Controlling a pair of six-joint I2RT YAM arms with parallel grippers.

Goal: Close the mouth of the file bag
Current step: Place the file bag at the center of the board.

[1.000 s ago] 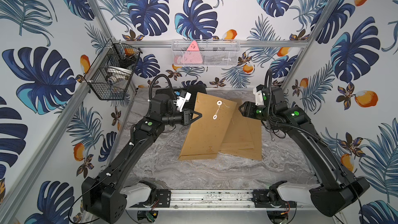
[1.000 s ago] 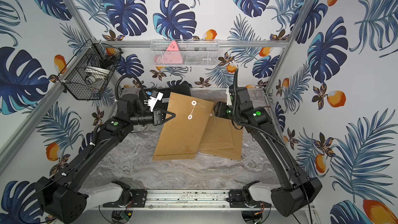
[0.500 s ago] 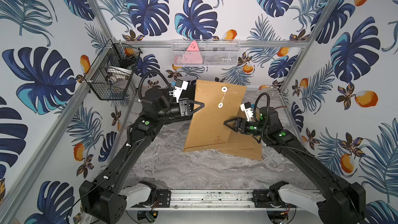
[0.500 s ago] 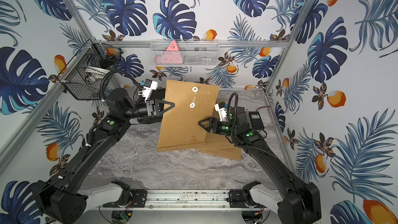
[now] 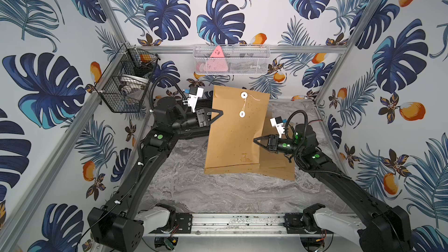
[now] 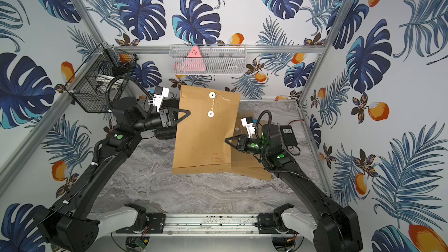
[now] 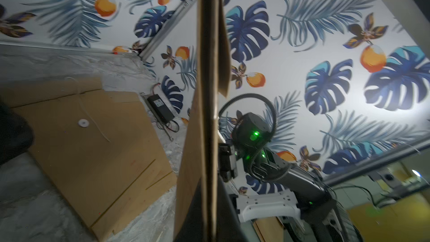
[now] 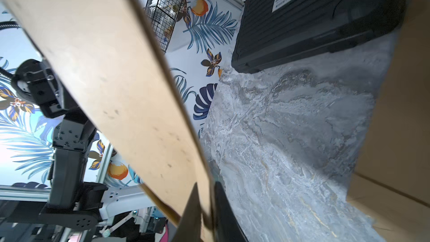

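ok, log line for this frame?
bag: held upright | left tool: shut on its left edge | right tool: shut on its right edge | spare bag: flat on table

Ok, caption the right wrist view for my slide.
Right pincer shut on an edge of the raised file bag, marble table below.

Left hand (image 5: 219, 113) points toward three o'clock, right hand (image 5: 256, 140) toward nine o'clock; both arms reach forward, jaws pinched close.
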